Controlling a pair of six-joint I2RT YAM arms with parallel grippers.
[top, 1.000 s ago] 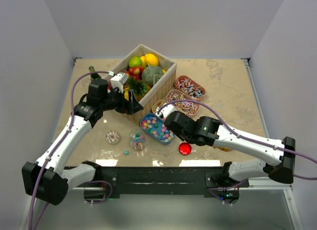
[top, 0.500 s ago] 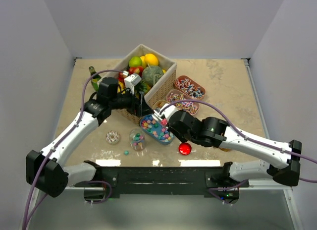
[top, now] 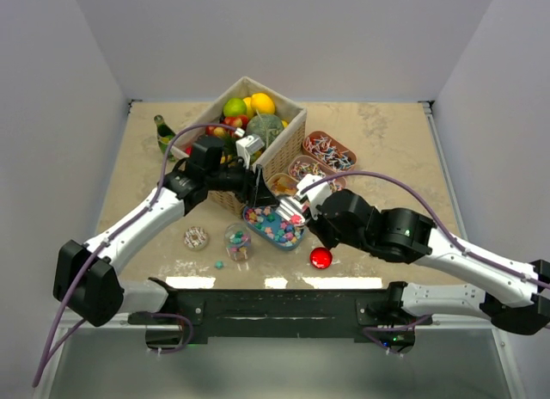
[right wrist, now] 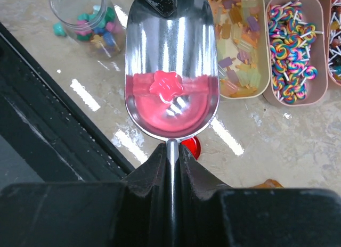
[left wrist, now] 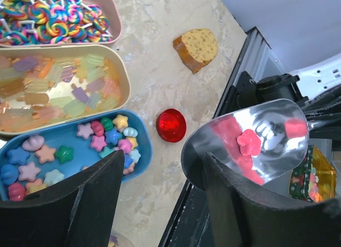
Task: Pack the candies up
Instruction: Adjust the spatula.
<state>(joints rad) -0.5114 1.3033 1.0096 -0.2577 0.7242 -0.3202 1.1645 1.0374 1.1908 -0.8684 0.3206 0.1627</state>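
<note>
Right claw (right wrist: 171, 151): closed on the thin handle of a metal scoop (right wrist: 172, 82), with the bowl pointing away from the wrist. One pink star candy (right wrist: 165, 83) lies in the bowl (its reflection reddens the metal around it). From overhead, the scoop is held over the right end of the blue tray (left wrist: 144, 138).

Left claw (left wrist: 154, 199): jaws apart, nothing between them. Its fingers (left wrist: 58, 204) hang above the blue tray, and the scoop's bowl sits just past the right one. Whether they touch cannot be told. The right wrist view shows a black fingertip at the scoop's front lip.

Blue tray: holds pastel candies (left wrist: 101, 138), stars and shells in mixed colours.

Adjoining trays:
- A cream tray (left wrist: 126, 79) beside it holds translucent popsicle-shaped gummies (left wrist: 58, 92).
- A pink tray (left wrist: 116, 18) next to that holds swirl lollipops (left wrist: 53, 18).
- Lollipops on white sticks fill a further tray, seen from overhead.

Clear jar (right wrist: 90, 23): upright on the tabletop (left wrist: 160, 60) left of the scoop, with a few pastel pieces inside. One teal piece (right wrist: 59, 30) lies loose beside it.

Other items:
- A red round object (left wrist: 171, 124) rests near the blue tray.
- A cake slice (left wrist: 196, 47) lies farther off.
- A sprinkled doughnut (top: 196, 237) lies left of the jar.
- A wicker basket (top: 288, 150) of toy fruit stands behind.
- A green bottle (top: 163, 134) stands to the basket's left.
</note>
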